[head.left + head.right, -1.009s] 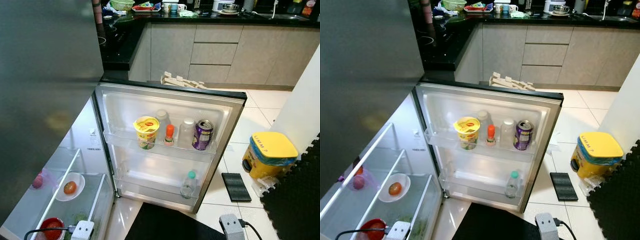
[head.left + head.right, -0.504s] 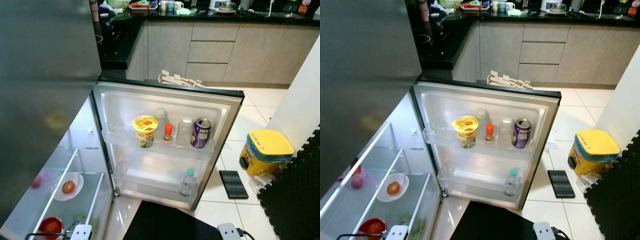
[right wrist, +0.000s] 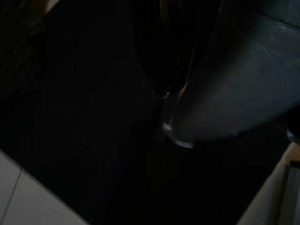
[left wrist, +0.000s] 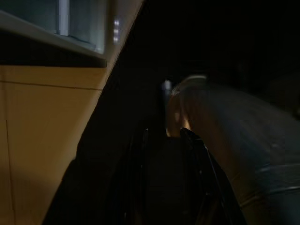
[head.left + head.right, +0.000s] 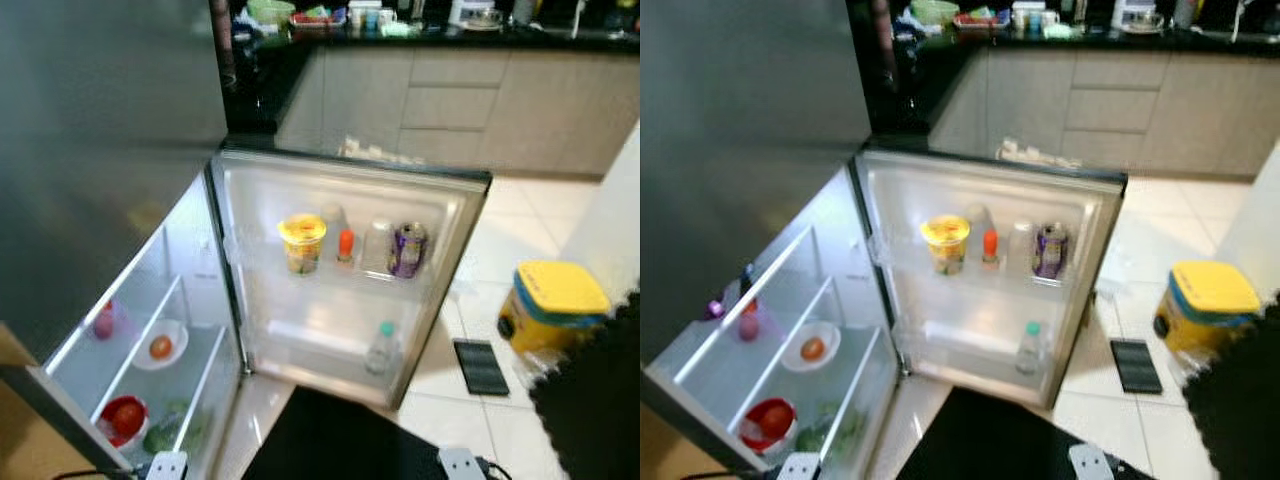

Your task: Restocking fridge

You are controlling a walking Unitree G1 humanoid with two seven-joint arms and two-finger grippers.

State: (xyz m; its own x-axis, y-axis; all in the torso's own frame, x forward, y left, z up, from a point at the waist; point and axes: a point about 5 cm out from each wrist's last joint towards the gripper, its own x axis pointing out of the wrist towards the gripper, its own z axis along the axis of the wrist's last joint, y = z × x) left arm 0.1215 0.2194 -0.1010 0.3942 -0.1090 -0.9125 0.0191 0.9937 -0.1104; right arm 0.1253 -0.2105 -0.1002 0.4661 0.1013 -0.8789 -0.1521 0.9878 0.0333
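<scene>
The fridge's lower door point(image 5: 455, 205) stands wide open. Its upper door shelf holds a yellow cup point(image 5: 303, 240), a small orange-capped bottle point(image 5: 345, 245), a clear bottle point(image 5: 377, 246) and a purple can point(image 5: 408, 250). A water bottle point(image 5: 380, 347) stands on the lower door shelf. Inside the fridge are a white bowl with a tomato point(image 5: 160, 346), a red bowl point(image 5: 123, 418), some greens point(image 5: 166, 436) and a pink item point(image 5: 104, 322). My left gripper point(image 4: 166, 140) and right gripper point(image 3: 164, 89) hang low in the dark, by the black mat.
The grey upper fridge door point(image 5: 100, 150) fills the left. A black mat point(image 5: 330, 440) lies before the fridge. A yellow bin point(image 5: 553, 305), a flat black item point(image 5: 480, 366) and black foam tiles point(image 5: 600, 400) are at right. The kitchen counter point(image 5: 450, 38) runs behind.
The whole picture has shifted and blurred as the camera moved; more of the fridge's inside shows now. The items on the door shelves have not moved.
</scene>
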